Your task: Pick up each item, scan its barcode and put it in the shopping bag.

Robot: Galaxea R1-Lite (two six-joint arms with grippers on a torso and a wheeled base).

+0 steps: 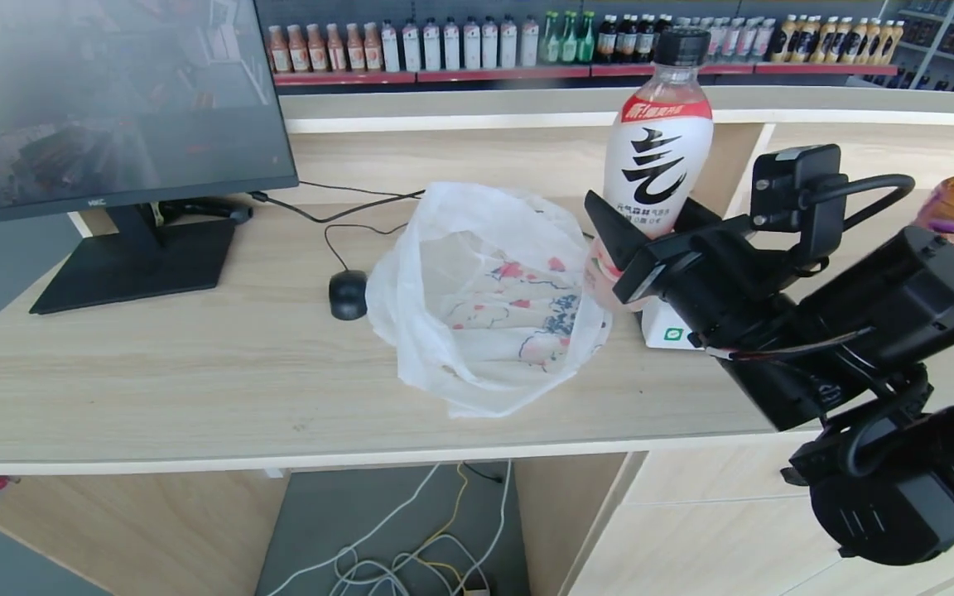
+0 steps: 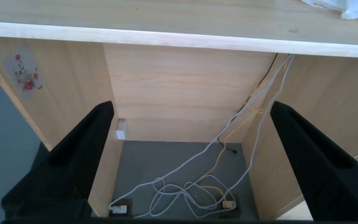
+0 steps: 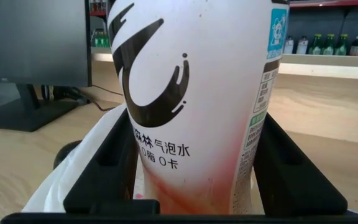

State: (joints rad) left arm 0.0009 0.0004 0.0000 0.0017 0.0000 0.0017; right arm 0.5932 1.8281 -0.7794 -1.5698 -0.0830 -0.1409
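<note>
Matte black from end to end. On the right arm point(image 1: 899, 298), a thick cylindrical housing dotted with small recessed screws, then a blockier wrist section with thin red and pale wires tucked along its underside. Above the wrist, a boxy black camera point(image 1: 800, 186) on a bracket, fed by a stout black cable point(image 1: 879, 180) bent in a loop. Lower down, a rounded joint cover with short vent slots. At the tip, the right gripper point(image 1: 643, 228) with flat, wedge-shaped fingers point(image 1: 609, 223); on the left gripper point(image 2: 192, 109), the same broad, tapering black fingers point(image 2: 82, 155).
</note>
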